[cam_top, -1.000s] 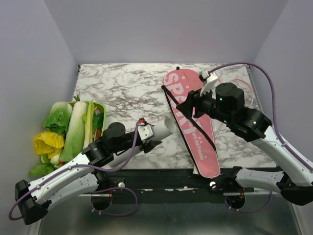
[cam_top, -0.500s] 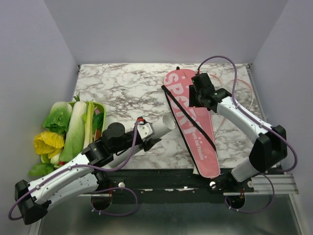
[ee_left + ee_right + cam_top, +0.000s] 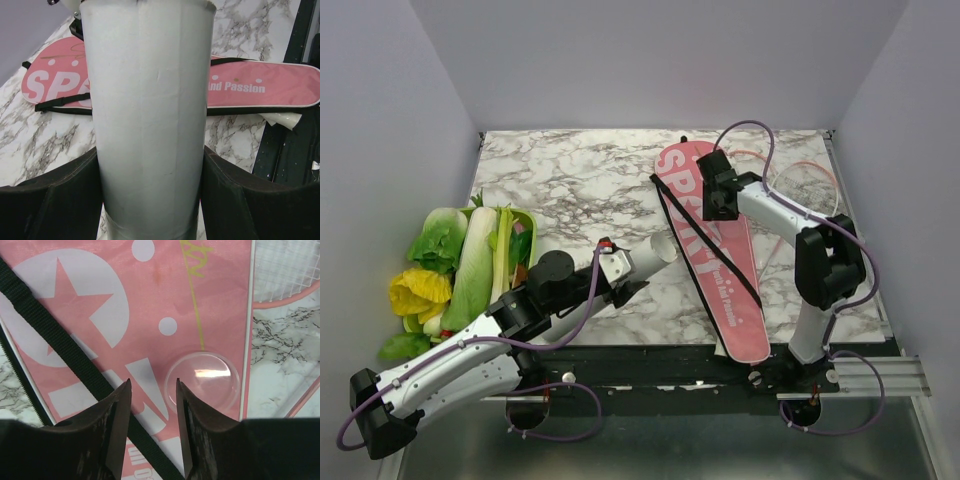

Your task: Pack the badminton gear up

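My left gripper (image 3: 623, 279) is shut on the white tube (image 3: 651, 257), which lies tilted with its open end toward the pink cover (image 3: 735, 300). In the left wrist view the tube (image 3: 150, 115) fills the space between both black fingers (image 3: 55, 200). My right gripper (image 3: 713, 190) hovers low over the cover's wide head, open, with pink fabric (image 3: 150, 300), white print, black strap and the edge of a clear lid showing in the gap of my right gripper (image 3: 152, 383). A clear round lid (image 3: 204, 380) rests on the cover just right of the right fingertip. The black strap (image 3: 50, 325) crosses at left. Racket strings (image 3: 285, 270) lie beside the cover.
A green tray of leafy vegetables (image 3: 470, 255) sits at the table's left edge. A black rail (image 3: 670, 365) runs along the near edge. A pink-framed racket head (image 3: 815, 190) lies at the right, under my right arm's cable. Walls close in on three sides.
My right arm has stretched out and dropped from high up to just over the cover's head, and its jaws have narrowed. The left arm and tube have stayed put.
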Robot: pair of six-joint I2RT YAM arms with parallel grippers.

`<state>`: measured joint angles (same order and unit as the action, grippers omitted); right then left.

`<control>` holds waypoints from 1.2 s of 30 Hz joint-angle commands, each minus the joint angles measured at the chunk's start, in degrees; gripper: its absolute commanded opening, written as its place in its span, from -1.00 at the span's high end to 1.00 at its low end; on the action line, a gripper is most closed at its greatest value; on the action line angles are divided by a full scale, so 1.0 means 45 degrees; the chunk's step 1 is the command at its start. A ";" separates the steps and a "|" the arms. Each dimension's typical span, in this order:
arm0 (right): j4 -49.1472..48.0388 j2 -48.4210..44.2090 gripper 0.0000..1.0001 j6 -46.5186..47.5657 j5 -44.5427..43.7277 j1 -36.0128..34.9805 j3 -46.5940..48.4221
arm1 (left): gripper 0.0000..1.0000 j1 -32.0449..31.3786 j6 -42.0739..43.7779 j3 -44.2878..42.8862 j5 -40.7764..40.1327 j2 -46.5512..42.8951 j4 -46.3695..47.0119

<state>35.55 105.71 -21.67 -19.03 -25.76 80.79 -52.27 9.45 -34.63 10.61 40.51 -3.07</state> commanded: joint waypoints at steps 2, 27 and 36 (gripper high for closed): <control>0.0010 0.0862 0.07 -0.0223 -0.0713 0.0080 0.0386 | 1.00 -0.0064 0.0126 -0.0195 -0.0268 -0.0136 0.0292; 0.0185 0.0944 0.99 -0.0263 -0.0792 0.0197 -0.0005 | 1.00 -0.0103 0.0165 -0.0195 -0.0307 -0.0116 0.0214; 0.0438 -0.1965 0.99 0.0050 0.0925 0.0197 -0.0668 | 1.00 -0.0201 0.0204 -0.0214 -0.0269 -0.0058 0.0175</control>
<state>36.40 105.19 -22.39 -19.46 -25.36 78.87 -52.64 9.78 -34.63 10.04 40.53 -3.09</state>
